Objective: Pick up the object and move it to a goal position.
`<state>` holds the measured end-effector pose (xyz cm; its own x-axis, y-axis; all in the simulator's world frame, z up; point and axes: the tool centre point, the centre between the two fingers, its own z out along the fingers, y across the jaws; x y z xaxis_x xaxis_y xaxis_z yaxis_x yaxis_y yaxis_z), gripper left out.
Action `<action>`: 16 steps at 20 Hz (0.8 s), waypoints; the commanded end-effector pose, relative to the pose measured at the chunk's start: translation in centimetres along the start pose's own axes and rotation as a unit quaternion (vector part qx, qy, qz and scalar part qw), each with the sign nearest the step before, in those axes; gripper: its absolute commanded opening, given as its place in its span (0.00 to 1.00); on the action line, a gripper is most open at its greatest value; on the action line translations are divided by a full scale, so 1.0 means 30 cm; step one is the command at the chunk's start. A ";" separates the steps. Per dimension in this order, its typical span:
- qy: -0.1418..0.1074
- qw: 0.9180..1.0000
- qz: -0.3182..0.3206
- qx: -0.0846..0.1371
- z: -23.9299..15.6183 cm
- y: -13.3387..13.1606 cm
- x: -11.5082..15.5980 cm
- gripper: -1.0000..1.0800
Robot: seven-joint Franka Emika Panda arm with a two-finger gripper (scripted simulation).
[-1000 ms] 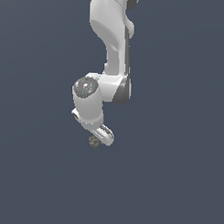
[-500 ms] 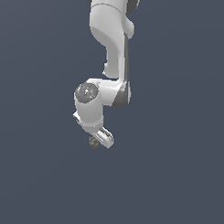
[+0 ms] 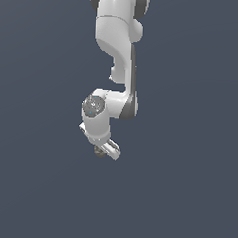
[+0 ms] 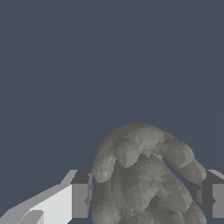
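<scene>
Wrist view: the small lumpy grey-brown clump with a mottled, rock-like surface (image 4: 146, 179) sits between the two dark finger pads (image 4: 80, 193) of the white two-finger gripper (image 4: 144, 194). A gap shows at the right pad, so I read the fingers as still open around the clump at a fairly wide span, with the lump bulging out past the fingertips.

Exterior view: the clump (image 3: 99, 151) shows only as a dark speck at the tip of the gripper (image 3: 106, 150), under the white jointed arm (image 3: 118, 48). No shadow or surface is visible beneath it; I cannot tell its height, though I judge it not yet carried.

Step in hand, as I judge it: lowering the open gripper around the clump to grasp it. No goal marker appears in either view, so I cannot place it.

- The surface is rough and irregular, so contact is likely on a few bumps. I would make the grip firm, move smoothly and avoid wrist twists that could roll the lump out.

Room: plain dark blue-grey background on all sides, no edges, walls or other things in view. Nothing visible limits the path.
</scene>
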<state>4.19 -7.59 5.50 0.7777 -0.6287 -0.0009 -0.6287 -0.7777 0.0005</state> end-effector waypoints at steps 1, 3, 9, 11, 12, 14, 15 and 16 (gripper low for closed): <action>0.000 1.000 0.000 0.000 0.000 0.000 0.002 0.00; 0.000 1.000 0.000 0.000 0.000 0.000 0.002 0.00; 0.000 1.000 0.000 0.000 0.000 0.000 0.002 0.00; 0.000 1.000 0.000 0.000 -0.001 0.000 0.002 0.00; 0.000 1.000 0.000 0.000 -0.003 -0.001 0.001 0.00; 0.000 1.000 0.000 0.000 -0.014 -0.001 -0.001 0.00; 0.000 1.000 0.000 0.000 -0.022 -0.001 -0.003 0.00; 0.000 1.000 0.000 0.000 -0.032 -0.002 -0.005 0.00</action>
<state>4.10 -7.52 6.04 0.7774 -0.6290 -0.0011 -0.6290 -0.7774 0.0009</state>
